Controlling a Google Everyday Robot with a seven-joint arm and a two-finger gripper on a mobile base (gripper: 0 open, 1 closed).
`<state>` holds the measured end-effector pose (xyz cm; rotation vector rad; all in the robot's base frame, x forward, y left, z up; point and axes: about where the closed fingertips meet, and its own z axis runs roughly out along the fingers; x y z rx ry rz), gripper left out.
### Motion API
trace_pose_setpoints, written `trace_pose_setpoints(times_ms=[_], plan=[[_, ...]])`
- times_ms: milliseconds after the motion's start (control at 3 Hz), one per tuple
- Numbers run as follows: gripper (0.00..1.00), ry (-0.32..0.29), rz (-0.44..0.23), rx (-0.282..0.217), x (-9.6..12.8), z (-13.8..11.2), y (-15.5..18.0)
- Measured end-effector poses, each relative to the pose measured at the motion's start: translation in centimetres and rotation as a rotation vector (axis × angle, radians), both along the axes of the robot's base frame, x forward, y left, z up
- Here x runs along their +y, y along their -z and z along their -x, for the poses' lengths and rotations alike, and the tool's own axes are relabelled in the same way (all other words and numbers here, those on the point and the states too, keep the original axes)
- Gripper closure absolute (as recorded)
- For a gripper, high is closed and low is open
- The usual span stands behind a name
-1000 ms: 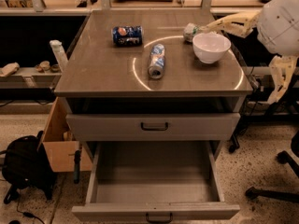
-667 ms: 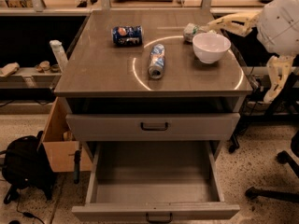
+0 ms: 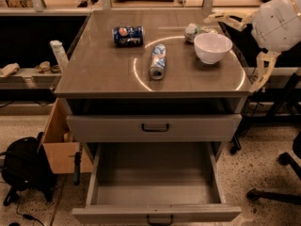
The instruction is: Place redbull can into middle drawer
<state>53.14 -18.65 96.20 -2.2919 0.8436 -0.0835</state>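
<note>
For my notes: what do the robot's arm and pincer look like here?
The arm has a bulky rounded white shell and slim cream links. The pincer, to the right of the white bowl at the back right of the table, is cream and slender.

Redbull can (image 3: 158, 61): silver and blue. Other can (image 3: 128, 35): dark blue, red-white round logo. Bowl (image 3: 212, 47): white. Tabletop (image 3: 103, 65): brown. Middle drawer (image 3: 153, 182): light grey, dark handle. Gripper (image 3: 212, 18): cream, above tabletop's rear right.
</note>
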Motion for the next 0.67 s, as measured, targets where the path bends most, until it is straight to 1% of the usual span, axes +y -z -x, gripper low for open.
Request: trace_pose_setpoints(times_ms=[333,667], plan=[[0.00,-0.019,-0.041,-0.026,0.3,-2.9,0.3],[0.00,-0.040,-0.064,-0.055,1.1,-5.3,0.1]])
